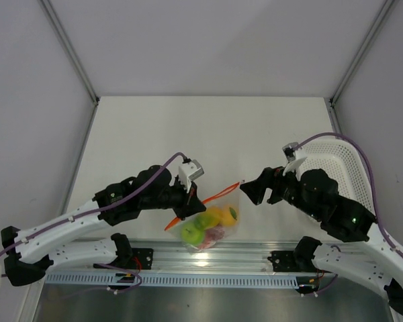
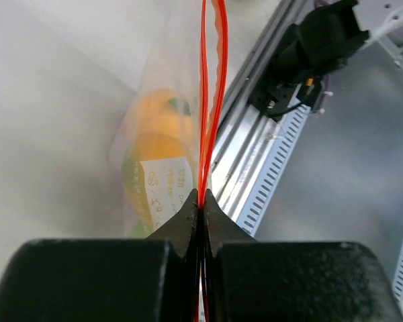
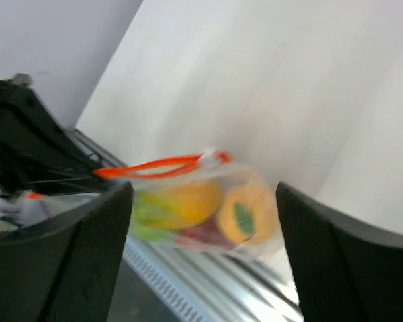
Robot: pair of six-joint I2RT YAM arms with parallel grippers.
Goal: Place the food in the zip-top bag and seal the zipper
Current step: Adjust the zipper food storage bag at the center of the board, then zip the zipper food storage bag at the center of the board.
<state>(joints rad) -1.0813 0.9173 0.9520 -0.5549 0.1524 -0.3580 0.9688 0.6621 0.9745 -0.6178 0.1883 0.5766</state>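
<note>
The clear zip-top bag (image 1: 211,227) hangs above the table's near edge, holding the food: a lime green fruit (image 1: 192,233), yellow-orange fruits (image 1: 228,215) and a dark red one (image 3: 205,233). My left gripper (image 1: 188,204) is shut on the orange-red zipper (image 2: 211,100), with the strip pinched between its fingertips (image 2: 200,204). My right gripper (image 1: 248,194) is open and empty, a little right of the bag; the zipper's white tab (image 3: 207,158) shows between its fingers (image 3: 94,235). In the right wrist view the zipper (image 3: 154,166) gapes slightly along its middle.
A white mesh basket (image 1: 336,164) stands at the right, partly under my right arm. A metal rail (image 1: 208,258) runs along the near edge below the bag. Grey walls enclose the table on three sides.
</note>
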